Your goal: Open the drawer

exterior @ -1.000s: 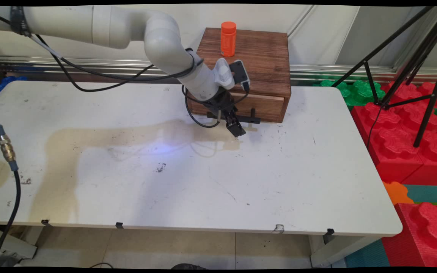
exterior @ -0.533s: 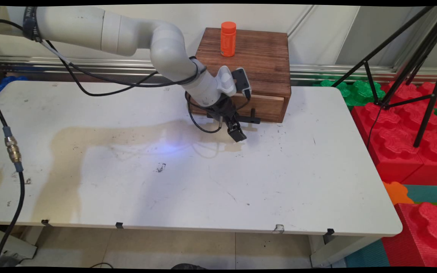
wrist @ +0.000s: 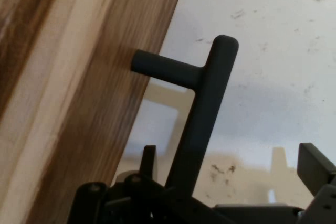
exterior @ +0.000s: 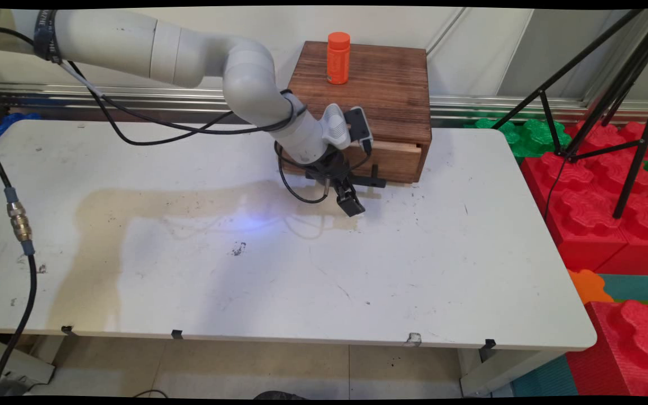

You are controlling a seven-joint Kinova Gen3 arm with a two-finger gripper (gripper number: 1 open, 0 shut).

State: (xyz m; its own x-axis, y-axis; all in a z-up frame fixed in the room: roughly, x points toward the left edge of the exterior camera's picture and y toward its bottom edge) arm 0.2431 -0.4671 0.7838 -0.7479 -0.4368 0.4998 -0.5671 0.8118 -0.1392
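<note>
Handle (wrist: pixel 202 114) of the drawer is a black bar on a short black post that sticks out of the wood; the bar runs down between the two fingers of the end effector (wrist: pixel 231 153); the fingers are wide apart; one finger (wrist: pixel 148 156) is just beside the bar and the other finger is well away from it; I cannot tell if the near finger touches the bar; nothing is squeezed.

From the main view the end effector (exterior: pixel 352 203) points down and to the right, low over the surface (exterior: pixel 301 270), right in front of the handle (exterior: pixel 374 180); the drawer (exterior: pixel 394 158) is the bottom part of a brown wooden box (exterior: pixel 380 84); a pale strip shows along the top of the drawer; the box stands at the far edge of the surface, near the middle; an orange bottle (exterior: pixel 338 57) with an orange cap stands upright on top of the box, near its back left corner.

Black cables (exterior: pixel 133 121) hang from the white arm; a big brownish shadow (exterior: pixel 133 202) lies on the surface to the left of the end effector; red foam blocks (exterior: pixel 588 208) and a black tripod (exterior: pixel 628 112) are on the floor to the right.
</note>
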